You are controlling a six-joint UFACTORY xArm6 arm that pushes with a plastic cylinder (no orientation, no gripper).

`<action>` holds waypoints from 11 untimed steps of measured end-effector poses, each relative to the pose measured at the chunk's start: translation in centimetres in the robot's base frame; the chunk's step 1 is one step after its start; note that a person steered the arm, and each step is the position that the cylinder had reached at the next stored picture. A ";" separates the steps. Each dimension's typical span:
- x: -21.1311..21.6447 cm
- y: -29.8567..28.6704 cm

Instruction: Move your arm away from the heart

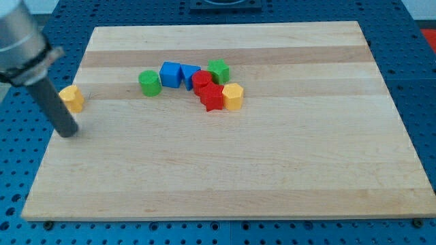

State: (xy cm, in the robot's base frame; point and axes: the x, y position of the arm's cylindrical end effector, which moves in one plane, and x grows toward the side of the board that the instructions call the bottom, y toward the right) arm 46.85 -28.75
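A yellow heart-shaped block (72,99) sits near the board's left edge. My tip (68,133) rests on the board just below it and slightly to its left, with a small gap between them. The rod rises from the tip toward the view's upper left and passes close by the heart's left side.
A cluster lies at the upper middle of the wooden board (272,177): a green cylinder (149,83), a blue cube (170,73), a blue triangular block (190,73), a green star (219,70), a red cylinder (201,80), a red star (212,99) and a yellow hexagon (233,96).
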 end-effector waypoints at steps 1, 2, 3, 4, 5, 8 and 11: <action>-5.9 -1.1; -9.2 1.1; -6.6 3.7; -1.8 8.9; -0.4 18.0; -6.9 38.7; 7.2 26.1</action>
